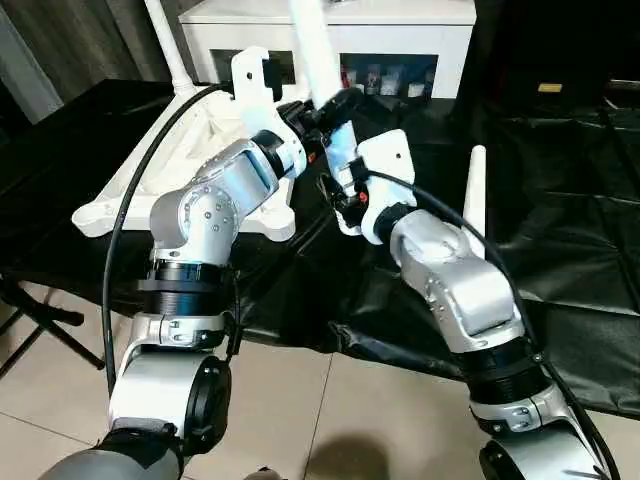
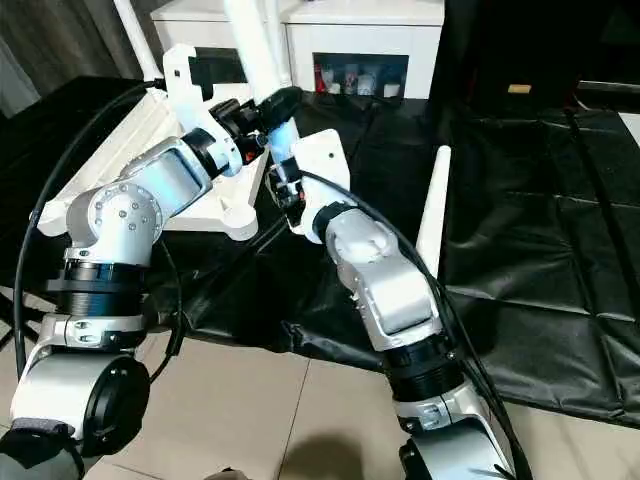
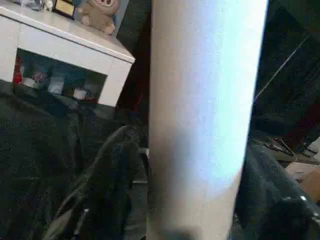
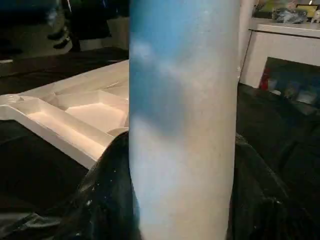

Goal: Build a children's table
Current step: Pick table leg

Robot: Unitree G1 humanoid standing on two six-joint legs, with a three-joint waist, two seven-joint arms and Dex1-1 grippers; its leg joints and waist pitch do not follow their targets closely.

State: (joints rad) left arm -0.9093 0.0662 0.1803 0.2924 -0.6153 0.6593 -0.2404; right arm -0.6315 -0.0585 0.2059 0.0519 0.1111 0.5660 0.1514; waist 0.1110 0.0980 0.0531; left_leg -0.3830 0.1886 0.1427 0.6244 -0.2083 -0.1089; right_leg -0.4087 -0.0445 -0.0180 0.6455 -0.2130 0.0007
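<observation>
- Black sheeting covers the big table [image 1: 560, 200], which runs across the scene above a tiled floor [image 1: 300, 400]; a white cabinet [image 1: 330, 40] with glass doors stands behind it at twelve o'clock.
- Upside down on the sheeting at ten o'clock lies the white tabletop [image 1: 150, 170], ribbed underside up, with a rounded socket at each corner.
- One white leg [image 1: 170, 50] stands upright in the tabletop's far corner socket, near eleven o'clock.
- A second leg [image 1: 318, 50] rises steeply from the middle of the scene up past the frame's top edge, just beside the tabletop's near right corner. Both arms meet on its lower part.
- A third leg [image 1: 474, 200] lies on the sheeting at three o'clock, apart from the tabletop, with its narrow end pointing away from the robot.
- The left gripper [image 1: 318, 112] reaches in from nine o'clock, its jaws partway apart with a black finger [image 3: 112, 185] on either side of the raised leg; whether they press on it I cannot tell.
- The right gripper [image 1: 340, 165] comes up from five o'clock just below the left one, its jaws about half open around the same leg, a black finger [image 4: 102, 195] against each side.
</observation>
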